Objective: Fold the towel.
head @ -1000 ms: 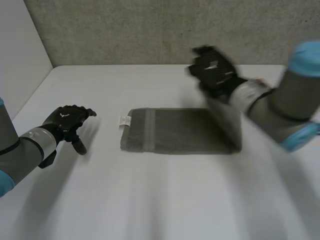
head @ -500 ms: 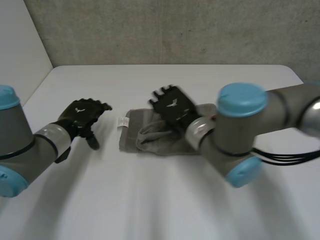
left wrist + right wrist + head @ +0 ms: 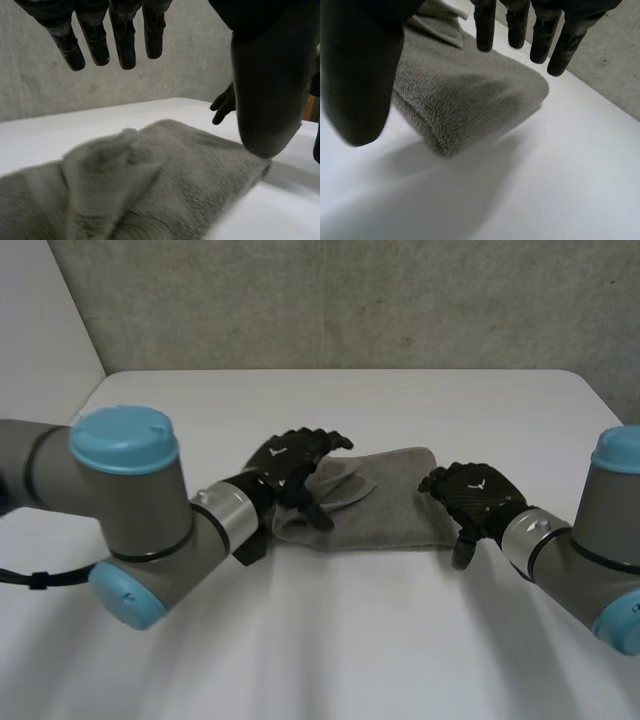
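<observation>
Now the towel [image 3: 385,510] lies on the table [image 3: 330,640], its long axis running from 1 hand to the other. The left hand [image 3: 290,465] hovers over the rumpled end, fingers [image 3: 122,45] straight and apart, gripping nothing. The loose flap sits just below its fingertips. The right hand [image 3: 470,495] is at the opposite end, fingers [image 3: 540,40] spread, gripping nothing. The left hand looks better placed to flatten that flap.

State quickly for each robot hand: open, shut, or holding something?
Left hand: open, above the rumpled end of the towel, holding nothing.
Right hand: open, at the towel's other end, holding nothing.
</observation>
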Available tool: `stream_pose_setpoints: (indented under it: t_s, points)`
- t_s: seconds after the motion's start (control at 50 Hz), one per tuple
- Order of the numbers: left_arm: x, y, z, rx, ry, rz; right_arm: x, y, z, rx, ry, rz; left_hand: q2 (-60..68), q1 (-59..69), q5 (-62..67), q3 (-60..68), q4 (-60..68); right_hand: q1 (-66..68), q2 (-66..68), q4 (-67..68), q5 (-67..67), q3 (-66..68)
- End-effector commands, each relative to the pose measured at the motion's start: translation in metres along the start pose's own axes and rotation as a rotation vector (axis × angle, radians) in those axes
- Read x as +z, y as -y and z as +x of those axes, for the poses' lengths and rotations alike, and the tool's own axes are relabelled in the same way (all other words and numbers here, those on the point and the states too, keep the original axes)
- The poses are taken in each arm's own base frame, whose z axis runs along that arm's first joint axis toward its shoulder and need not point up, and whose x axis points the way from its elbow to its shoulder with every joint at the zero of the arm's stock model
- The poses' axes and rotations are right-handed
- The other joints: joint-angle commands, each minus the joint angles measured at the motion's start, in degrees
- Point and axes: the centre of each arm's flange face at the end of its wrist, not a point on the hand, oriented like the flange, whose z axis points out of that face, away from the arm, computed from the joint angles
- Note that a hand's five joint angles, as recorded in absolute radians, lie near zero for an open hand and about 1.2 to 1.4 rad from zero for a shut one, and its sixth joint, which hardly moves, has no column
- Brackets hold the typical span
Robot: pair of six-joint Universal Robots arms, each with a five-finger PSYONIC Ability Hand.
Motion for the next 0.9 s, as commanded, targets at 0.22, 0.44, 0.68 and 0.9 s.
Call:
stream_pose_setpoints:
  t_s: [0.22, 0.44, 0.68, 0.9]
  points:
    - [0.027, -0.038, -0.027, 0.025, 0.148, -0.002, 0.024, -0.033, -0.005, 0.032, -0.005, 0.010, 4.33, 5.19, 3.71, -2.46, -2.88, 30.06, 30.20, -3.42, 30.37, -0.37]
    - [0.028, -0.019, -0.051, 0.072, 0.270, 0.086, 0.029, -0.038, -0.006, 0.079, -0.009, 0.024, 4.33, 5.19, 3.71, -2.46, -2.88, 63.31, 63.45, -3.42, 63.62, -0.37]
    - [0.025, -0.013, -0.091, 0.096, 0.378, 0.106, 0.020, -0.037, -0.007, 0.083, -0.003, 0.010, 4.33, 5.19, 3.71, -2.46, -2.88, 63.31, 63.45, -3.42, 63.62, -0.37]
    - [0.013, -0.030, -0.080, 0.089, 0.361, 0.032, 0.005, -0.017, 0.003, 0.058, -0.012, 0.063, 4.33, 5.19, 3.71, -2.46, -2.88, 63.31, 63.45, -3.42, 63.62, -0.37]
